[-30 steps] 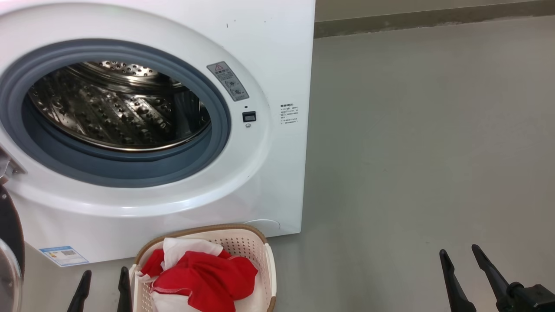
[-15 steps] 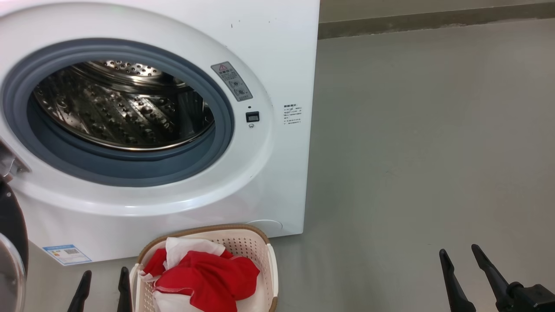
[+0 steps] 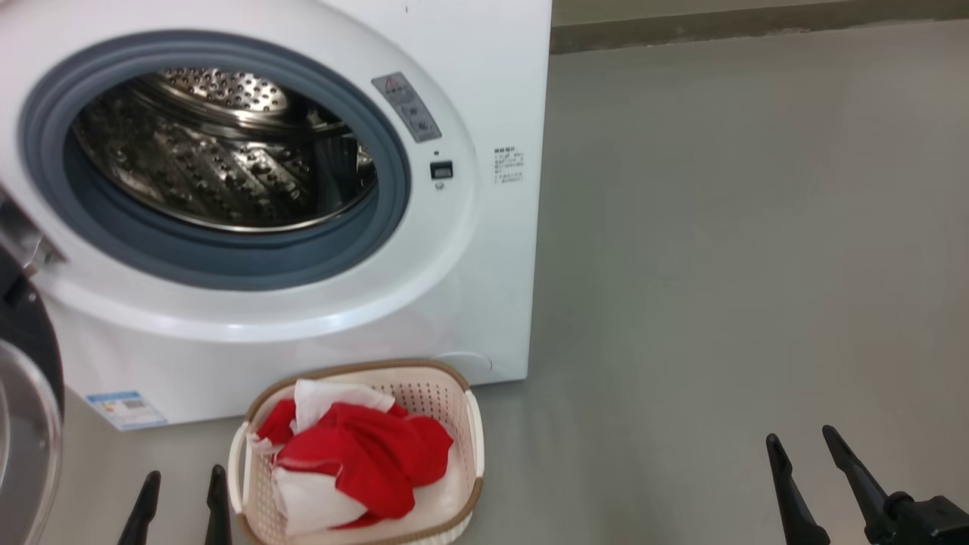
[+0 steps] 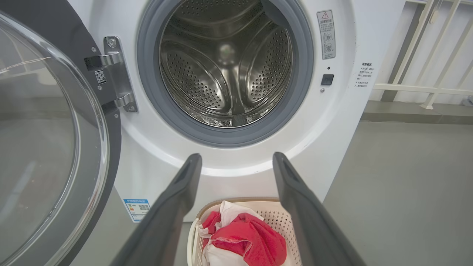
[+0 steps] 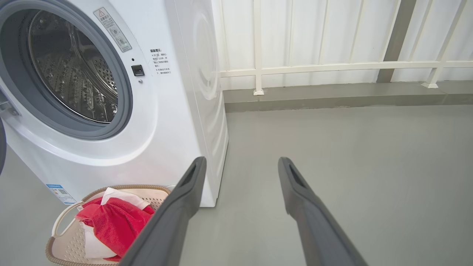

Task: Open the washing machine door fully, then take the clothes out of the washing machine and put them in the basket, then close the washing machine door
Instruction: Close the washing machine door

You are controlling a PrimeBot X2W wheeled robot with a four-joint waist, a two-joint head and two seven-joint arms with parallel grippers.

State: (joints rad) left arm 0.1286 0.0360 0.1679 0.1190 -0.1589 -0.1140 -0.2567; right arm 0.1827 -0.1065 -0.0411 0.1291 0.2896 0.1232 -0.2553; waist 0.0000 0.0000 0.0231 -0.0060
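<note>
The white washing machine (image 3: 484,91) stands with its steel drum (image 3: 219,151) showing no clothes inside. The washing machine door (image 4: 48,140) hangs swung out to the left on its hinge, its edge also visible as the door (image 3: 26,424). Red and white clothes (image 3: 363,454) lie heaped in the basket (image 3: 473,446) on the floor before the machine. My left gripper (image 3: 182,481) is open, low, just left of the basket. My right gripper (image 3: 802,443) is open over bare floor, far right. In the wrist views the left gripper (image 4: 236,160) and right gripper (image 5: 240,164) hold nothing.
Grey floor (image 3: 719,265) spreads to the right of the machine. A white railing (image 5: 332,66) on a low grey kerb runs along the back wall. The basket (image 5: 59,251) sits close against the machine's front.
The whole head view has shifted: machine and basket sit higher in the picture now, so I moved back from the machine. Both grippers stay open.
</note>
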